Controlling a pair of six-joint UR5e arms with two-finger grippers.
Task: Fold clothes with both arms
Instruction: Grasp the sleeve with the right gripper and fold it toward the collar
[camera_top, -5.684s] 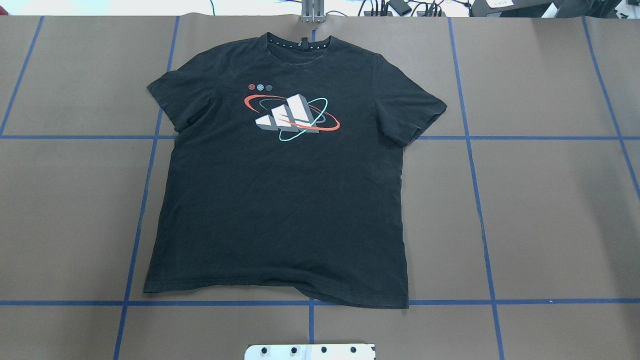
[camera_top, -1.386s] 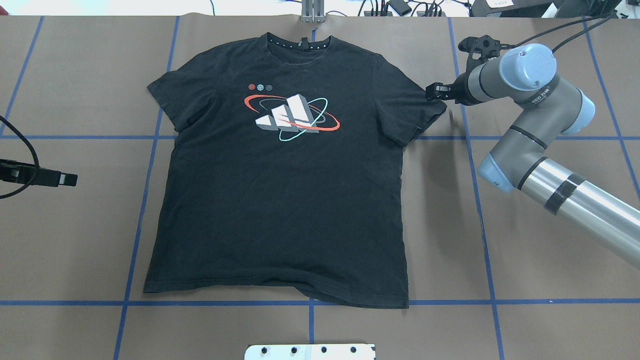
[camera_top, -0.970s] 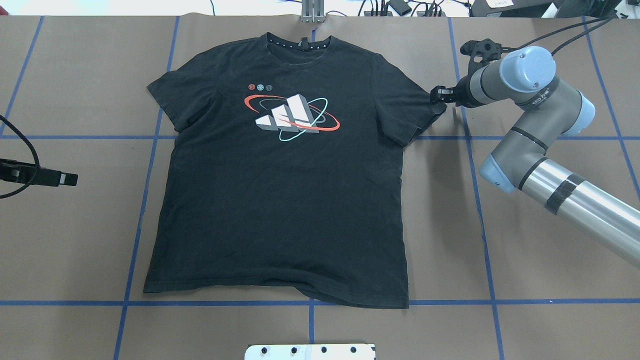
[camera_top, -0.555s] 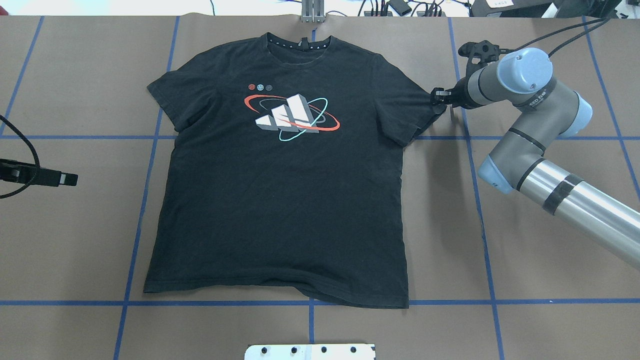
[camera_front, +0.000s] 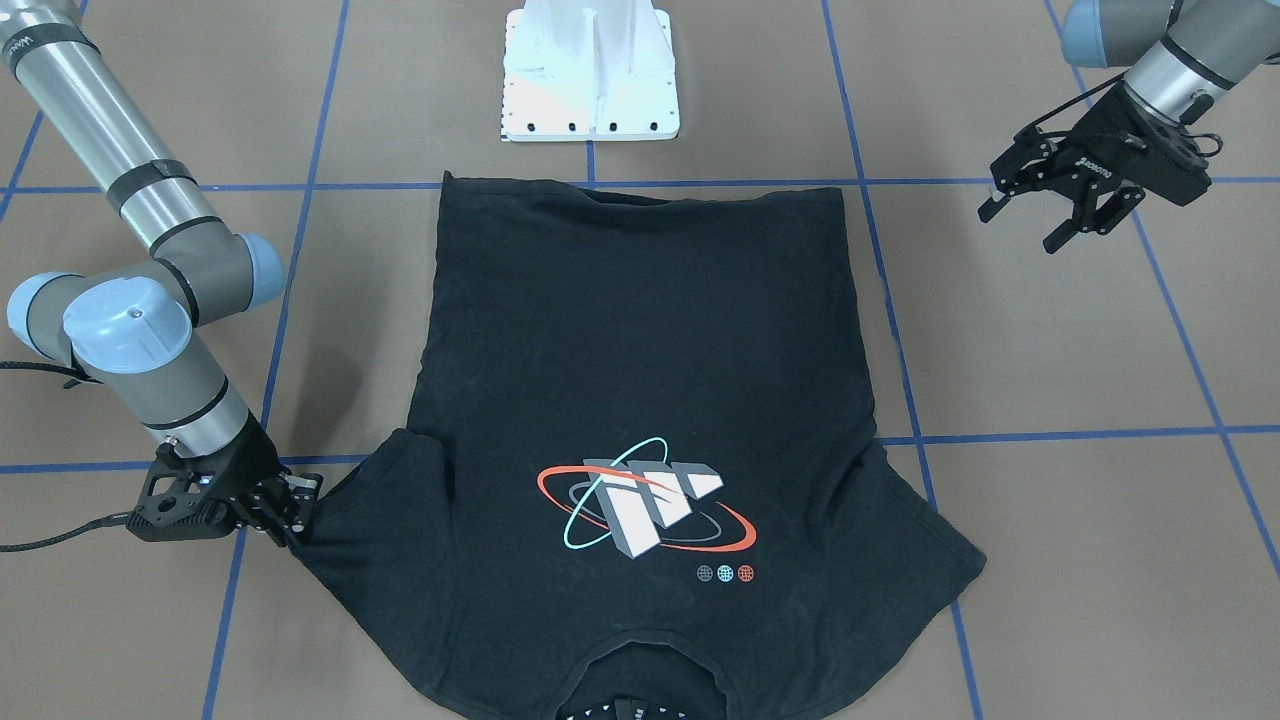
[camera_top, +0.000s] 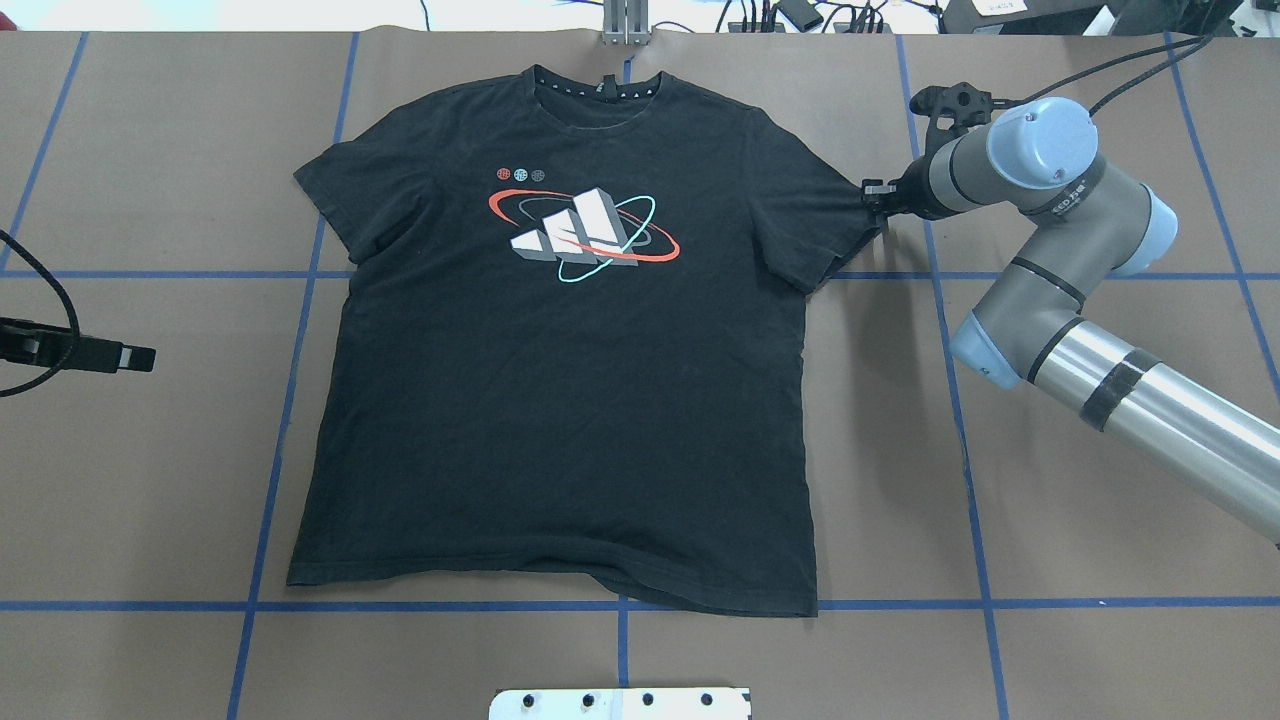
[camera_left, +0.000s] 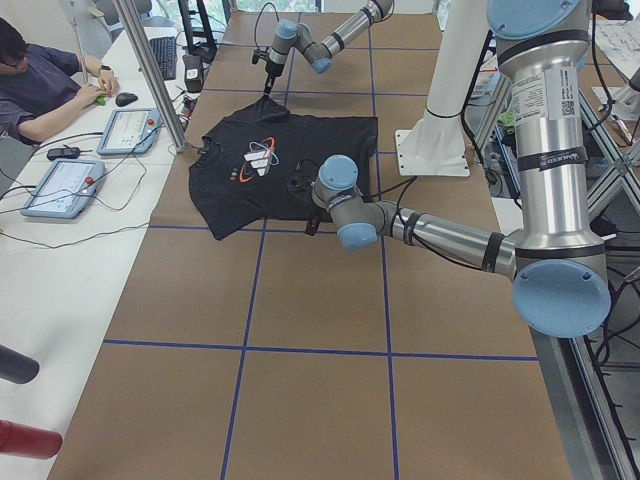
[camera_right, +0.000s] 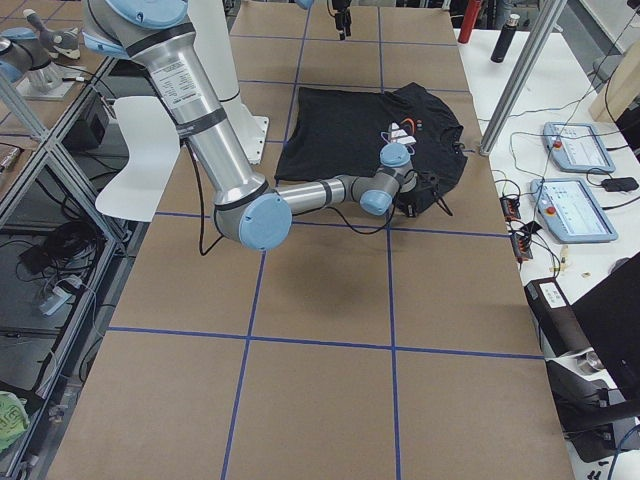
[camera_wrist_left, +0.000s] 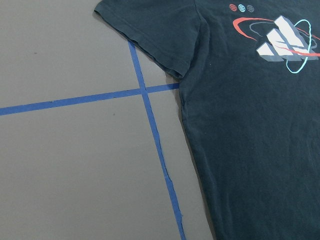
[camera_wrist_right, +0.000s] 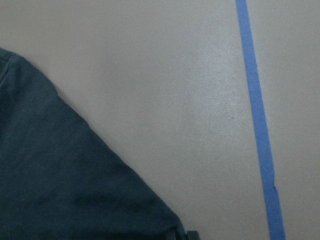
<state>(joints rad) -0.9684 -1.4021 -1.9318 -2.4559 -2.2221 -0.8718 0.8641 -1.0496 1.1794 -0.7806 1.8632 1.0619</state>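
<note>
The black t-shirt (camera_top: 560, 400) lies flat and face up on the brown table, collar at the far edge, with its orbit graphic (camera_top: 583, 235) on the chest. It also shows in the front-facing view (camera_front: 640, 330) and both wrist views (camera_wrist_left: 250, 125) (camera_wrist_right: 60, 175). My right gripper (camera_top: 872, 200) (camera_front: 297, 510) is low at the tip of the shirt's right-hand sleeve (camera_top: 850, 215), closing on the sleeve corner; one fingertip (camera_wrist_right: 187, 234) shows at that corner. My left gripper (camera_front: 1017, 228) (camera_top: 125, 357) is open and empty, hovering well left of the shirt.
The white pedestal base (camera_front: 590, 70) (camera_top: 620, 703) stands at the near edge by the shirt's hem. Blue tape lines (camera_top: 940, 275) grid the table. A metal post (camera_top: 626, 25) stands beyond the collar. An operator (camera_left: 40, 80) and control tablets (camera_right: 575, 145) are at the far side.
Both arms came into view. Over the last second my right gripper moved slightly left and down onto the sleeve tip. The left gripper and the shirt have not moved in that second.
</note>
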